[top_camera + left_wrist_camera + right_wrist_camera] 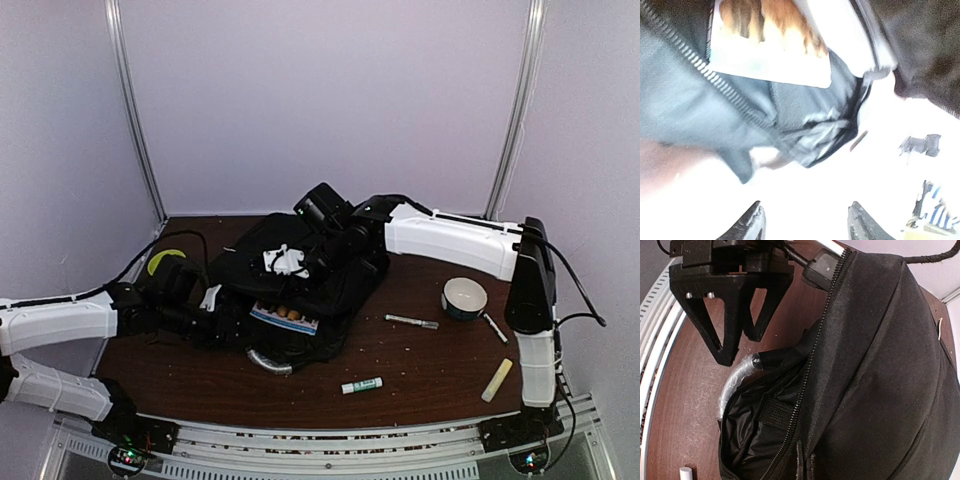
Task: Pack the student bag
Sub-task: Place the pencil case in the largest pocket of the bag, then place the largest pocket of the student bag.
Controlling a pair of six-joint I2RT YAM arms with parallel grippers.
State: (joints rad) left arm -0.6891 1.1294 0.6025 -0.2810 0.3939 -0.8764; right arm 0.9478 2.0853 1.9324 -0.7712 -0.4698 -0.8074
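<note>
The student bag (335,290), a black backpack, lies mid-table with its opening toward the front and its grey handle (268,362) at the near edge. A picture book (285,318) sticks out of the opening. My right gripper (322,262) rests on top of the bag and is shut on the flap fabric beside the zipper (805,465), holding the opening (755,440) apart. My left gripper (222,315) is open and empty at the bag's left side. In the left wrist view its fingertips (754,222) face the zipper and the book (775,45).
On the right lie a small bowl (464,297), a pen (411,321), a white marker (494,327), a yellow stick (497,380) and a green-white marker (361,385). A yellow-green disc (165,262) lies back left. The white object (285,262) over the bag is part of my right gripper.
</note>
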